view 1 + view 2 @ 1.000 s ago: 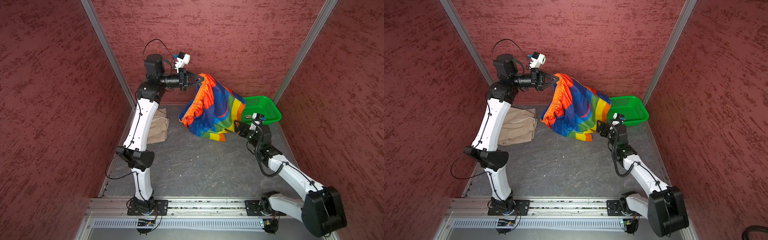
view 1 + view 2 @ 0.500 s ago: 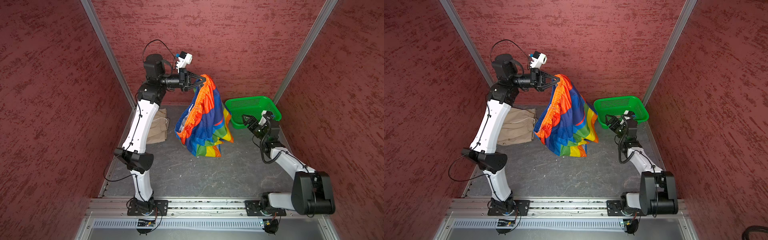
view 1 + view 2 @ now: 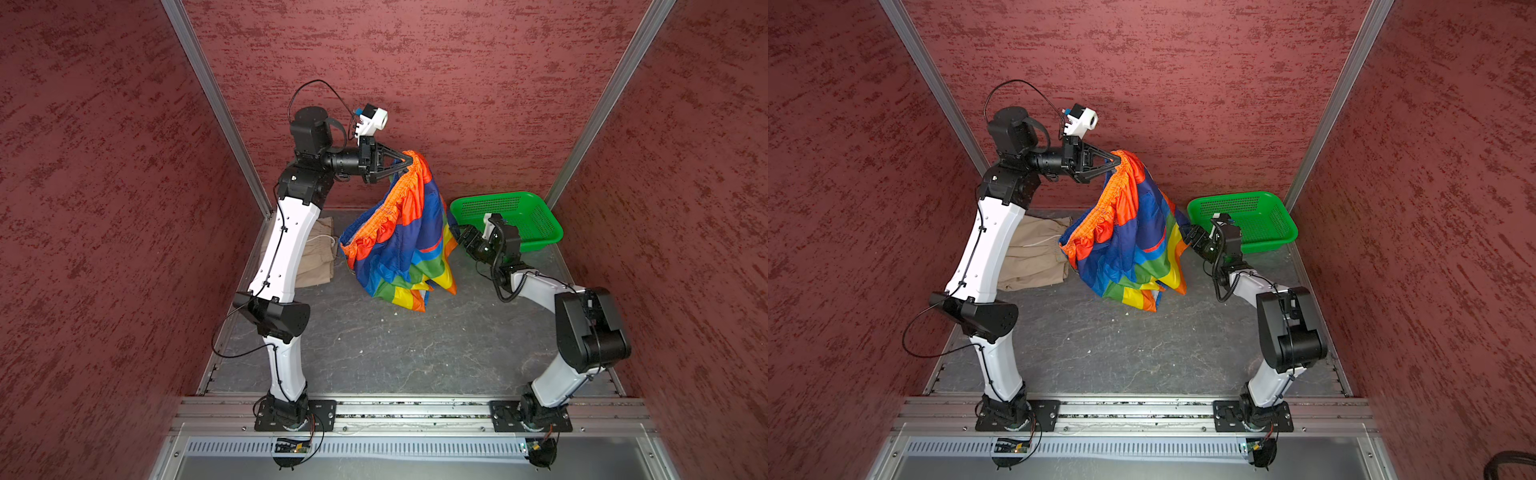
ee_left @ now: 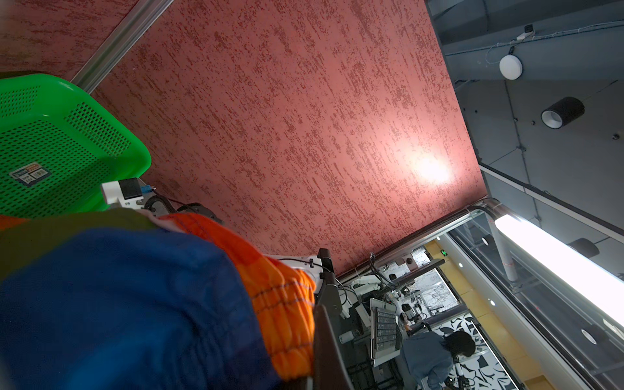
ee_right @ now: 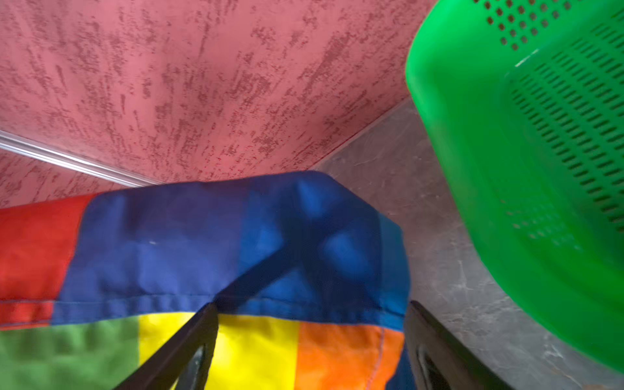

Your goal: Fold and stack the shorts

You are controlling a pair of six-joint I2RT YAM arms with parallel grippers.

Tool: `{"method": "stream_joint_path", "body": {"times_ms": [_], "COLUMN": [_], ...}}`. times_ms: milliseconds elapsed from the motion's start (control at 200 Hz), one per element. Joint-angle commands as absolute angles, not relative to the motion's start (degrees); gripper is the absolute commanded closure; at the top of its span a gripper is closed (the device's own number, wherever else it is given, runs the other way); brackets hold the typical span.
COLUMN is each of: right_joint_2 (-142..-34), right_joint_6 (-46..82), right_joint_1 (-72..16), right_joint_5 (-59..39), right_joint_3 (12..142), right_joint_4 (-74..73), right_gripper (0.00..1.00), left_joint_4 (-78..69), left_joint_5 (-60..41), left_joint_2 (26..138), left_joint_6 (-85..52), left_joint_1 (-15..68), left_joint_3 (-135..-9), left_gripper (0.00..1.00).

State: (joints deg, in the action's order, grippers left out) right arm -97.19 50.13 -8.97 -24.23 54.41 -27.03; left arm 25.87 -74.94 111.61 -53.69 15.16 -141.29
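My left arm [image 3: 286, 245] rose tall from its base, bent at the elbow [image 3: 274, 313], and its upper link climbed to a wrist that turned level and pointed toward my right side. My left gripper [image 3: 409, 160] sat high, its jaws pinched tight on the waistband of the rainbow shorts [image 3: 399, 249]. My right arm [image 3: 540, 286] lay low, folded sharply at its elbow [image 3: 590, 332], forearm reaching back and inward. My right gripper [image 3: 461, 237] faced my left side with jaws spread wide, one finger [image 5: 435, 337] bare beside the cloth's edge, the other in front of the cloth, clamping nothing.
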Motion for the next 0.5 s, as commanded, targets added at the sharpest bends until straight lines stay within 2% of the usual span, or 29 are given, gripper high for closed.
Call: {"method": "stream_joint_path", "body": {"times_ms": [0, 185, 260, 301, 361, 451, 496], "right_joint_2": [-96.9, -99.9, -100.8, -100.9, -101.1, -101.4, -101.6], "right_joint_6": [51.8, 54.1, 55.3, 55.5, 56.0, 57.8, 58.6], "right_joint_1": [-9.5, -9.8, -10.1, -10.0, -10.1, -10.1, -10.0], "right_joint_5": [-23.5, -25.0, -26.1, -26.5, -27.1, -28.2, -28.1], "right_joint_3": [52.9, 53.1, 53.7, 53.8, 53.4, 53.5, 54.0], "right_joint_4": [-30.8, -34.9, -38.0, -40.1, -44.1, -48.9, -49.3], "right_gripper": [0.11, 0.05, 0.06, 0.09, 0.23, 0.65, 0.80], "left_joint_4": [26.1, 26.8, 26.5, 26.7, 27.2, 28.0, 28.0], "left_joint_5": [-74.8, -75.1, -75.0, -75.0, -75.1, -75.0, -75.1], "left_joint_2": [108.7, 107.3, 106.2, 105.5, 104.7, 104.1, 103.9], "left_joint_6": [-51.9, -51.5, -51.1, -50.7, -49.8, -49.0, -49.1], "left_joint_1": [14.2, 14.0, 13.7, 13.5, 13.2, 12.8, 12.4], "left_joint_3": [-140.5, -139.0, -137.3, -136.4, -135.5, -134.9, -134.8], "left_gripper": [1.00, 1.00, 1.00, 1.00, 0.99, 0.99, 0.99]}}
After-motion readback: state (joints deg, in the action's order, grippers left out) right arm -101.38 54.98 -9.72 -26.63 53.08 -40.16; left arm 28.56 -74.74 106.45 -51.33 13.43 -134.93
